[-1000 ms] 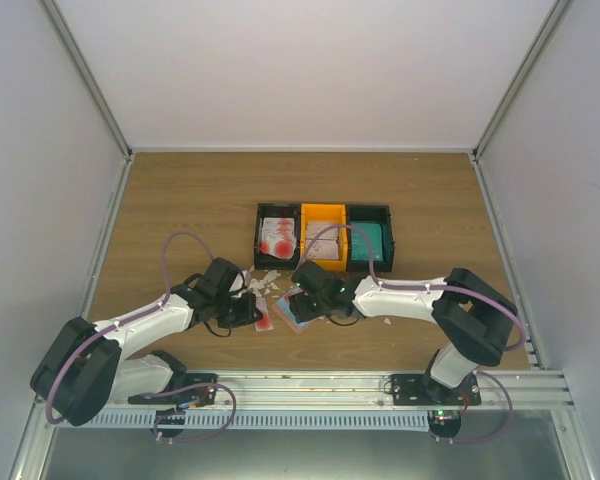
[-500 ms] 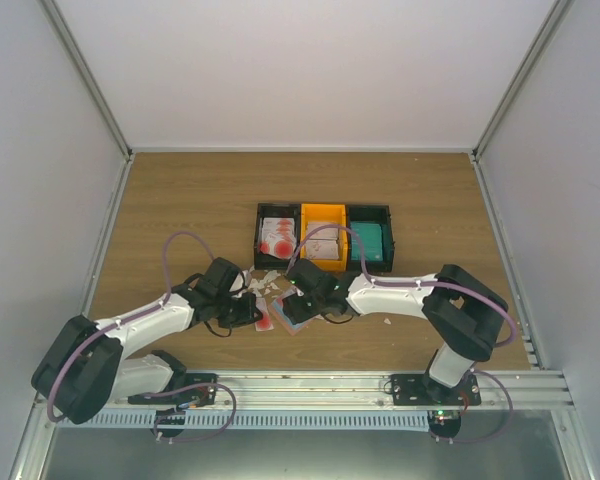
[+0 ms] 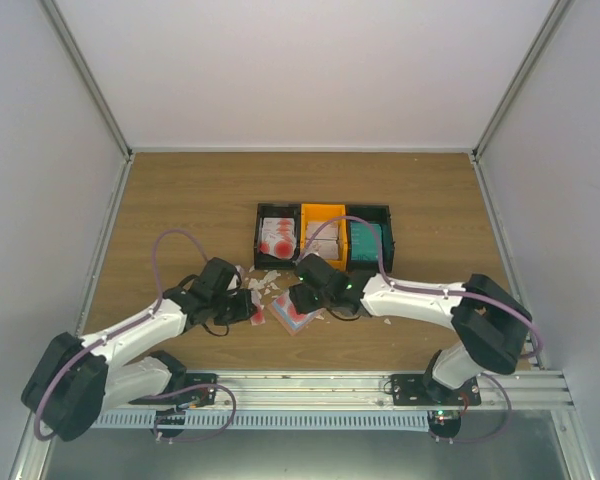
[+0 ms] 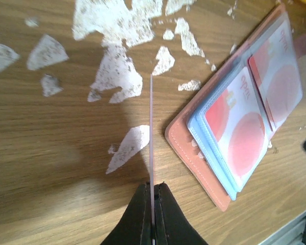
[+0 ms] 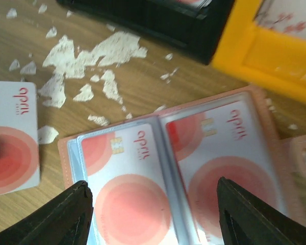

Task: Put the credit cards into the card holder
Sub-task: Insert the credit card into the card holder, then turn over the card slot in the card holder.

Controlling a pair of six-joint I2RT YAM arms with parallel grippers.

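The salmon-pink card holder lies open on the table, with red-printed white credit cards in its clear sleeves. It also shows at the right of the left wrist view. My left gripper is shut on one credit card, seen edge-on and held upright just left of the holder. The same card shows flat at the left of the right wrist view. My right gripper is open and empty, its jaws spread wide just above the open holder.
A black-and-orange three-compartment tray stands behind the holder, with red-printed cards in the left bin, cards in the middle bin and teal cards in the right bin. White scraps litter the wood between the tray and the grippers.
My left gripper still holds the pinkish card and has drawn slightly left. My right gripper has shifted, uncovering the holder.
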